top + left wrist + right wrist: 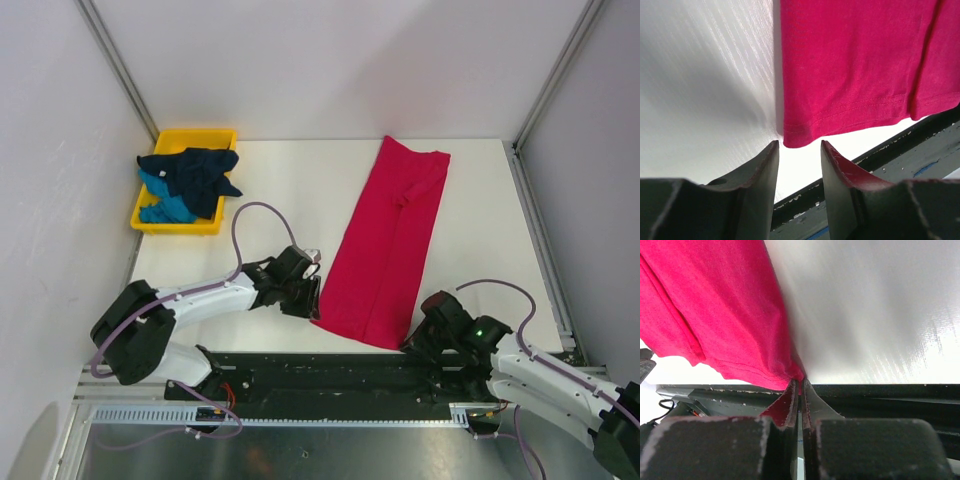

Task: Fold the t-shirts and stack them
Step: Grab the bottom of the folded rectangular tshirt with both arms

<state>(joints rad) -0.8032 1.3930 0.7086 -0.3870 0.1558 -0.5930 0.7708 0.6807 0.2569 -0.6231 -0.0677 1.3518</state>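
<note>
Crimson-pink t-shirt [385, 245], yellow tray [195, 135]

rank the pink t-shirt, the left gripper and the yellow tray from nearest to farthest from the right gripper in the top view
1. pink t-shirt, its near right corner at the right gripper
2. left gripper, at the shirt's near left corner
3. yellow tray, far left corner

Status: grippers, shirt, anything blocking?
Left gripper open at crimson t-shirt hem corner. Right gripper shut on other corner. Navy t-shirt, teal t-shirt in yellow tray. No obstruction seen.
</note>
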